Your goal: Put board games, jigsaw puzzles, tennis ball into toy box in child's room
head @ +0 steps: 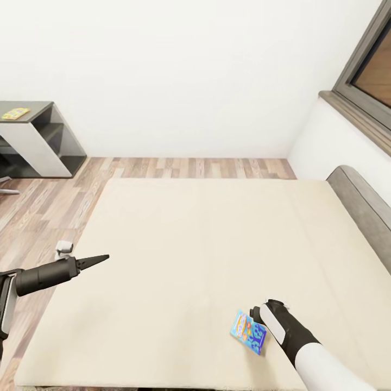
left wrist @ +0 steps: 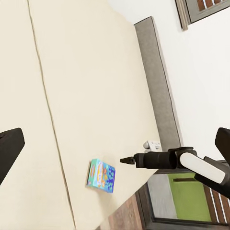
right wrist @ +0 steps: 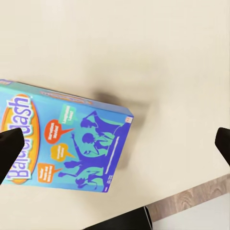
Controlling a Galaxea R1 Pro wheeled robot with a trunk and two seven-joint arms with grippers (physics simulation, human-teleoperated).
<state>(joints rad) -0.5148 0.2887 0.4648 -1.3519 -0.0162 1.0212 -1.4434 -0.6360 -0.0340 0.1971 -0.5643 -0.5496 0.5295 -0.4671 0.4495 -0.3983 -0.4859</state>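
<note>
So the right gripper (head: 259, 319) is hovering right at the blue board game (head: 248, 331), which lies flat on the bed (head: 206, 244) near its front edge, toward the headboard-side corner; its fingers are spread wide with nothing in them yet, and I'd shift them to straddle the box's short side and come straight down before closing so it doesn't skid off the cover. The left gripper (head: 96, 260) hangs over the bed's other side edge, fingers parted in its wrist view, gripping nothing. Loads of open cover behind the box, but very little before that front edge.
</note>
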